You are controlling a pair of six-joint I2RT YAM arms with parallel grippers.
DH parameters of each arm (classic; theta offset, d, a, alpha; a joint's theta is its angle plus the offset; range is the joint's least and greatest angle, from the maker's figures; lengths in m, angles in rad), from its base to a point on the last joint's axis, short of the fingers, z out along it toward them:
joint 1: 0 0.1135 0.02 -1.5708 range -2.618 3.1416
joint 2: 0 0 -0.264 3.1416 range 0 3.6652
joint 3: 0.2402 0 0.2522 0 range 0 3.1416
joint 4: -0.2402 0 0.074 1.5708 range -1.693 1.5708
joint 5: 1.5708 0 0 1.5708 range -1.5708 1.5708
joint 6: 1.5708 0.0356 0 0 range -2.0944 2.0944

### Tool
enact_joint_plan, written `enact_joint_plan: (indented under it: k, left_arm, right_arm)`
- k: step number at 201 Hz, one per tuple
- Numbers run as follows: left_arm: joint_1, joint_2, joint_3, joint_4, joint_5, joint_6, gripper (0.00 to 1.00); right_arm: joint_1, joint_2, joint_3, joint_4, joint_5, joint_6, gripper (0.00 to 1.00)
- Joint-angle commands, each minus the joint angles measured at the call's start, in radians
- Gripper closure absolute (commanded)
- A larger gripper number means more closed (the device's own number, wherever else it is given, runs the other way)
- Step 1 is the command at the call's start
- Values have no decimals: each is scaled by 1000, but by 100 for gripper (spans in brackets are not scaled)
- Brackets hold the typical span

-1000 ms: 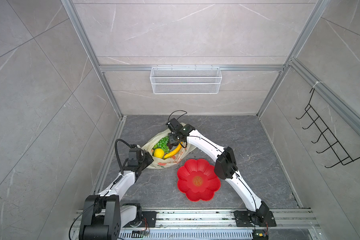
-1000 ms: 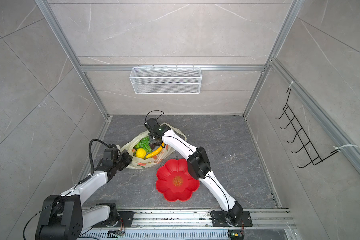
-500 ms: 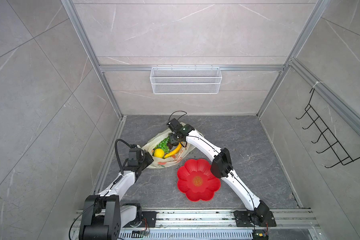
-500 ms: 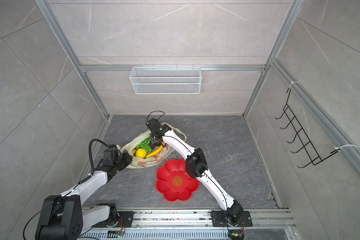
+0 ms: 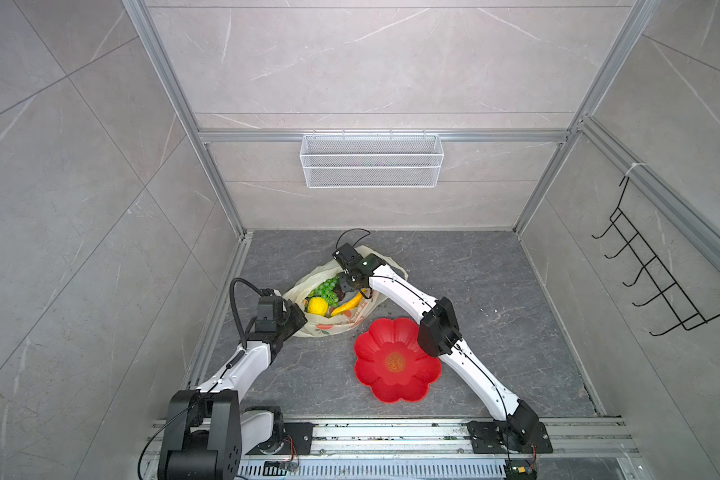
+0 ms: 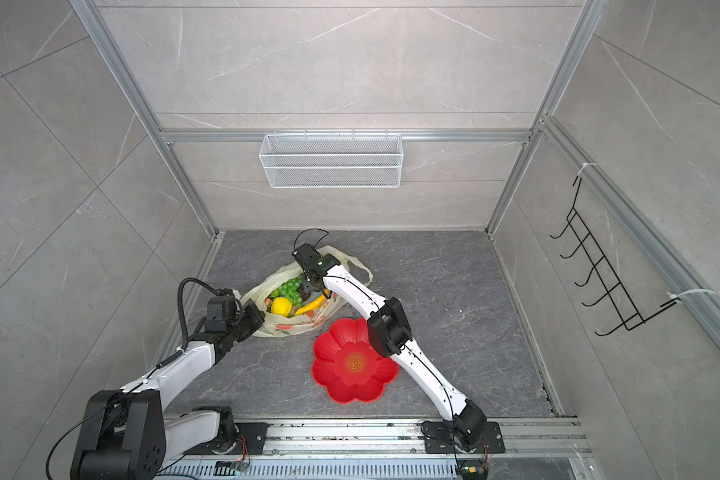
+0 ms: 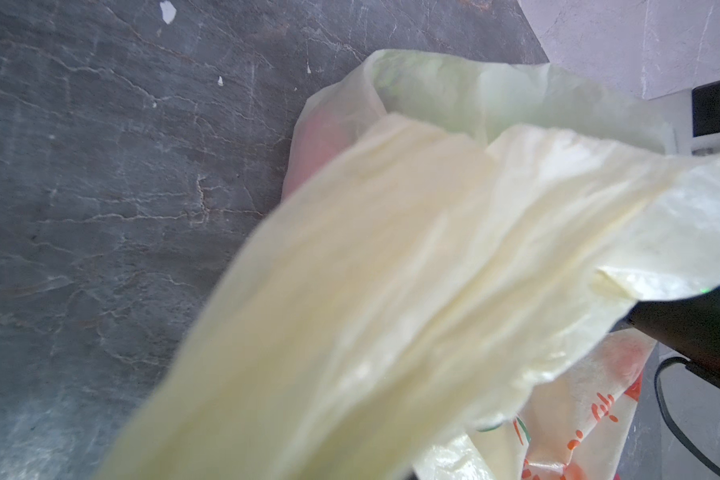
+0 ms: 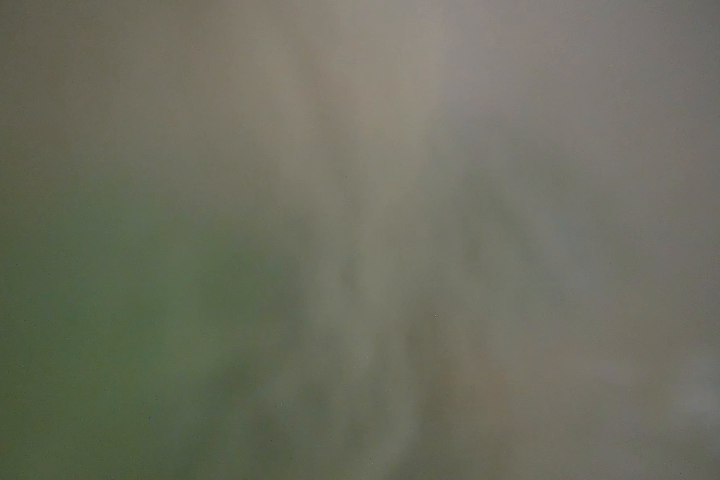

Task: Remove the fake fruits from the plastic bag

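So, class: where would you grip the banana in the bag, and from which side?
I'd grip the banana at its middle, across its narrow width, from above into the open bag: it lies flat, top exposed, with the lemon beside one end.

This looks like a robotics lab test cell, probably mocked up as a room corner. An aluminium frame (image 5: pixel 246 136) holds stone-look tile panels (image 5: pixel 371 62) around a dark slab floor (image 5: pixel 495 291). A left arm (image 5: pixel 246 361) and a right arm (image 5: pixel 404 291) are bolted to a slotted rail (image 5: pixel 391 434) along the near edge. A wire basket (image 5: pixel 371 166) hangs on the far wall, and a black hook rack (image 5: pixel 657 261) on the right.
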Motion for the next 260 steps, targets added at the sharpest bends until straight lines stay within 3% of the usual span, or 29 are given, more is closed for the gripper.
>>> enact_joint_plan:
  k: [1, 61, 96, 183, 260]
  left_arm:
    - [-2, -8, 14, 8, 19, 31, 100]
    - [-2, 5, 19, 7, 21, 33, 100]
    - [-2, 23, 25, 7, 29, 33, 100]
    - [-2, 48, 29, 32, 83, 25, 100]
    - [-38, -40, -27, -13, 33, -32, 100]
  right_arm:
    - [-2, -1, 23, -8, -11, -3, 54]
    - [12, -89, -8, -47, -14, 2, 58]
    - [27, -199, -147, 9, 4, 6, 58]
    - [71, -573, -734, 265, 15, 25, 58]
    - [116, -1085, -1368, 538, 53, 75, 60]
